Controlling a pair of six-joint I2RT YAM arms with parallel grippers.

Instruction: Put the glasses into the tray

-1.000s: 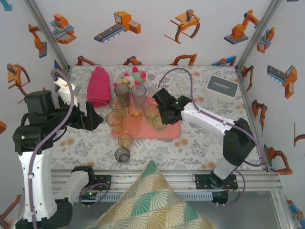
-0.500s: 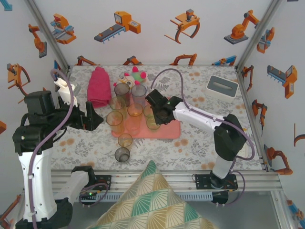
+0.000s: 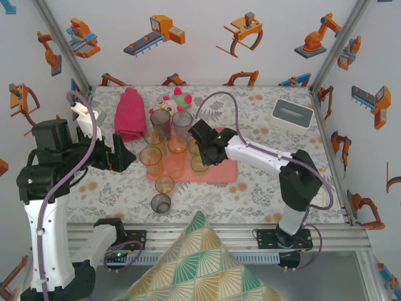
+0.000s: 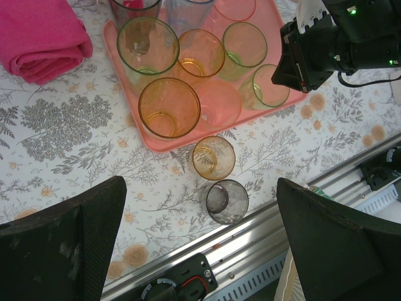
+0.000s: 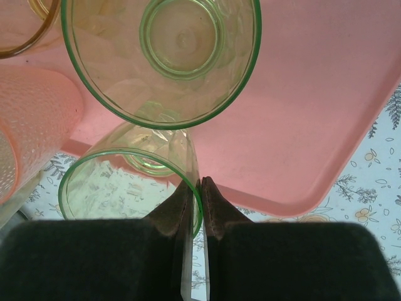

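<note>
While tight on green glass (image 5: 135,157) — right gripper (image 5: 200,183) at tray (image 5: 301,125) edge

Bright, even, diffuse light, probably from overhead; shadows faint and soft. Top view sharp, frame posts splay out toward the corners. Left wrist view crisp mid-frame, dark pads (image 4: 69,244) at the bottom slightly soft. Right wrist view: near green glass (image 5: 106,188) and fingertips (image 5: 216,204) sharp, tray (image 5: 313,94) slightly washed out, mild sheen.
</note>
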